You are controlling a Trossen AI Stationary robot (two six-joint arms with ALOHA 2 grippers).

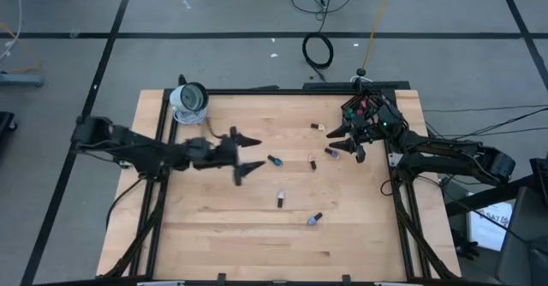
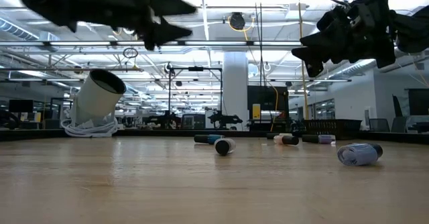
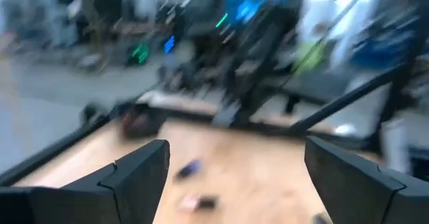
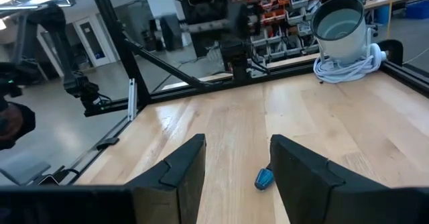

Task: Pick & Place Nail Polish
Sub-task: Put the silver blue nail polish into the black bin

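On the wooden table (image 1: pixel 214 235) we count six nail polish bottles (image 1: pixel 275 160) scattered centre to right, the left gripper (image 1: pixel 248 155) hovering spread wide beside them, the right gripper (image 1: pixel 353 145) parted and empty near the black box (image 1: pixel 360 108).

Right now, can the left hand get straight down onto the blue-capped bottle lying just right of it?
Probably yes. The left hand hangs open above the wooden table, and the small blue-capped nail polish bottle lies alone on bare wood with nothing crowding it.
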